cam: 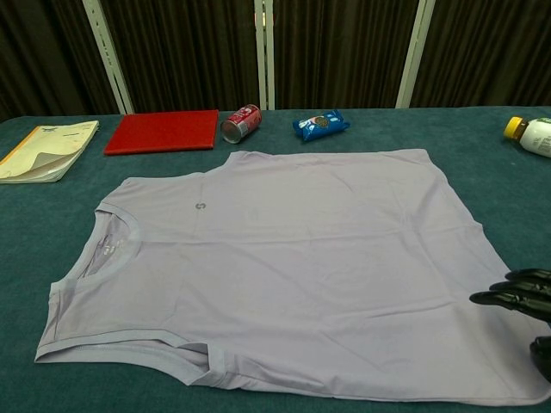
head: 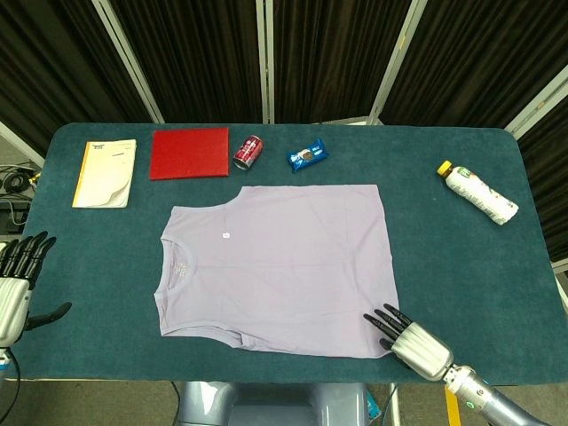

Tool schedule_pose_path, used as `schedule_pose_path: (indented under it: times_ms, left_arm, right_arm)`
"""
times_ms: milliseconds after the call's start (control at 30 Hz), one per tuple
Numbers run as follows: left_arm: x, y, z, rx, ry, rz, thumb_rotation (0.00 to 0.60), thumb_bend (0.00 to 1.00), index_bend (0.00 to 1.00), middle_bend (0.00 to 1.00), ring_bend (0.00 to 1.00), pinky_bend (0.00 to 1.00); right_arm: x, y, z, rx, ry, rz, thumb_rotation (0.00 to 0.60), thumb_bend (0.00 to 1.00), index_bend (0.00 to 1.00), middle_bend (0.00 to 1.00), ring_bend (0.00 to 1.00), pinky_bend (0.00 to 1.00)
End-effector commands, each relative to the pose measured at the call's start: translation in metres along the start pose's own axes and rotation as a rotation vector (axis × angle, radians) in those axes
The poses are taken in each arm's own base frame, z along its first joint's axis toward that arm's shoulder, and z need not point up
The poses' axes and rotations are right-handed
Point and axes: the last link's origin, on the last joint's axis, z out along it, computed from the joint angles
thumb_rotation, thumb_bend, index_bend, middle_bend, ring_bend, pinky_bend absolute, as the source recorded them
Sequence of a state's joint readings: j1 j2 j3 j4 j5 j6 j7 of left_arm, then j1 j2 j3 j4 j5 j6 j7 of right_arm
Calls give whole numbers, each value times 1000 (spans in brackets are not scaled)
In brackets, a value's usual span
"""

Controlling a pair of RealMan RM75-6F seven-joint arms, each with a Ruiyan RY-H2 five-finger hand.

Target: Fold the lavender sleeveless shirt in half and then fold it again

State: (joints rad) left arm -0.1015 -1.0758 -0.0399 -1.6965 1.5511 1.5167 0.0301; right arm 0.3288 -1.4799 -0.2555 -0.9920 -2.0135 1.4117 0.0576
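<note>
The lavender sleeveless shirt (head: 280, 266) (cam: 284, 258) lies flat and spread out in the middle of the table, its neck opening to the left and its hem to the right. My right hand (head: 410, 342) (cam: 523, 303) lies over the shirt's near right corner, fingers spread and pointing left, nothing visibly gripped. My left hand (head: 16, 284) hovers at the table's left edge, well clear of the shirt, fingers apart and empty; the chest view does not show it.
Along the far edge sit a pale notebook (head: 105, 172), a red book (head: 189, 153), a red can on its side (head: 248, 150) and a blue snack packet (head: 306, 155). A white bottle with a yellow cap (head: 477, 192) lies at the far right.
</note>
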Motion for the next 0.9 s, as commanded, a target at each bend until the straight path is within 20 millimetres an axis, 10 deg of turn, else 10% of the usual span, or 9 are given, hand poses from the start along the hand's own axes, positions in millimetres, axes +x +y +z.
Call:
schedule_pose_path:
  times_ms: [33, 367, 633, 900]
  left_arm:
    - [-1, 0, 0, -1, -2, 1, 600, 0, 0, 0, 0, 0]
    - [-10, 13, 0, -73, -56, -57, 600, 0, 12, 0, 0, 0]
    - [-42, 57, 15, -360, -246, -135, 600, 26, 367, 0, 0, 0]
    - [-77, 73, 26, -484, -335, -93, 600, 237, 463, 0, 0, 0]
  right_arm:
    - [0, 0, 1, -6, 11, 29, 600, 446, 599, 12, 0, 0]
    - [0, 0, 2, -11, 42, 61, 600, 465, 705, 26, 0, 0]
    - [6, -1, 6, -13, 63, 80, 600, 465, 712, 27, 0, 0]
    - [9, -4, 9, -22, 65, 79, 600, 467, 718, 27, 0, 0]
